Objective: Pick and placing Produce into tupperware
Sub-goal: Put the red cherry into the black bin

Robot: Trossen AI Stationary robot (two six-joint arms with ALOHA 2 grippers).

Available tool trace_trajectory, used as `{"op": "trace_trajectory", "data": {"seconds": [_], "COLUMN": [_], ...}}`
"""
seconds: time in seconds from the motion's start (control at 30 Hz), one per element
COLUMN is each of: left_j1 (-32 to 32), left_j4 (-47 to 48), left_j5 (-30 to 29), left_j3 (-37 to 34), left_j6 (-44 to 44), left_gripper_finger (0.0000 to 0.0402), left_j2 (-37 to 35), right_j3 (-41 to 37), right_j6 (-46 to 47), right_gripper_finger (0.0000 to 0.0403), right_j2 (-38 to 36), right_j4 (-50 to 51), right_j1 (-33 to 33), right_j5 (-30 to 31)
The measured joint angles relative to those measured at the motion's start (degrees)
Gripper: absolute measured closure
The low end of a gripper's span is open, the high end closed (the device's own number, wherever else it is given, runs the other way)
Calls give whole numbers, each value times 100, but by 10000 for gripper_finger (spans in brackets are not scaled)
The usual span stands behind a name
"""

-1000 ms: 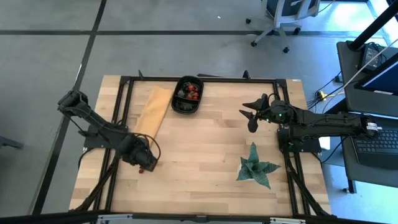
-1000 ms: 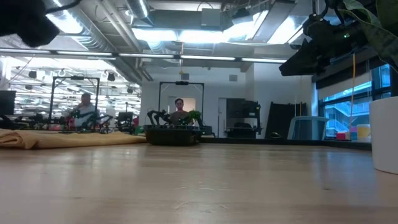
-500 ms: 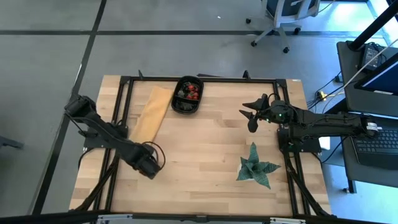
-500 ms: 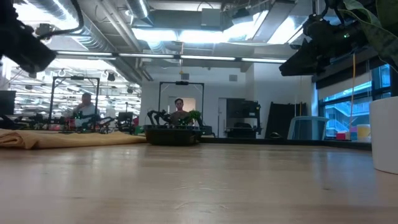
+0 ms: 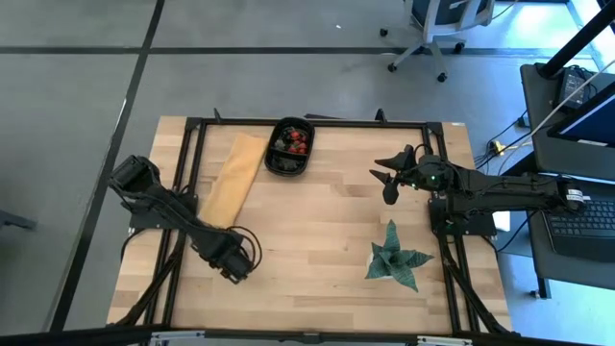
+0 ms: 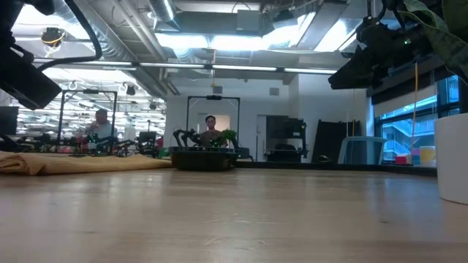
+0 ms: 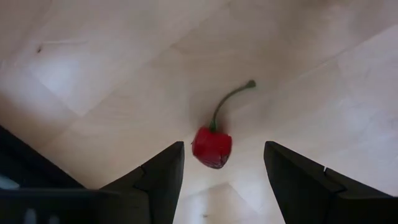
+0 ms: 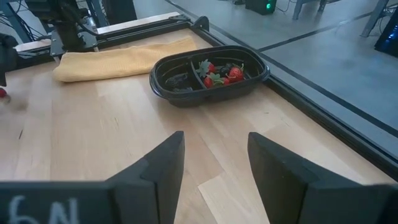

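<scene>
The left gripper (image 7: 224, 171) hangs low over the pale wooden table (image 5: 317, 240) at its near-left part, jaws half open, a small red cherry with a green stem (image 7: 212, 147) lying on the wood between the fingertips (untouched). The black rounded plastic tub (image 5: 290, 147) sits at the far edge holding strawberries (image 8: 234, 72), beside a tan folded cloth (image 5: 233, 177). The right gripper (image 5: 387, 179) waits partly open, empty, above the table's right side.

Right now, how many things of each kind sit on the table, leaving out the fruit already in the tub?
Black tub: 1
Loose red cherry between the left gripper fingers: 1
Tan folded cloth: 1
Green spiky plant: 1
Total: 4
</scene>
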State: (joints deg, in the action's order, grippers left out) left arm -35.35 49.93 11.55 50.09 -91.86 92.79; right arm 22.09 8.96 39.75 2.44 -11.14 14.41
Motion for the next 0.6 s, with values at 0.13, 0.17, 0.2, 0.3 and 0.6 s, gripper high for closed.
{"op": "trace_trajectory", "data": {"seconds": [0.13,0.17,0.2,0.3,0.6], "left_j1": [0,0,0,0,7], "left_j4": [4,4,5,-63,-544], "left_j5": [-2,-2,-2,-2,63], "left_j3": [0,0,0,-39,-337], "left_j6": [95,96,96,94,96], "left_gripper_finger": [189,189,189,189,189], "left_j2": [89,100,109,112,81], "right_j3": [0,0,0,0,0], "right_j6": [1,3,4,14,143], "right_gripper_finger": [224,224,224,224,224], "right_j2": [0,0,0,0,0], "right_j4": [2,4,4,4,13], "right_j1": [0,0,0,0,2], "right_j5": [-1,-1,-1,-1,-1]}}
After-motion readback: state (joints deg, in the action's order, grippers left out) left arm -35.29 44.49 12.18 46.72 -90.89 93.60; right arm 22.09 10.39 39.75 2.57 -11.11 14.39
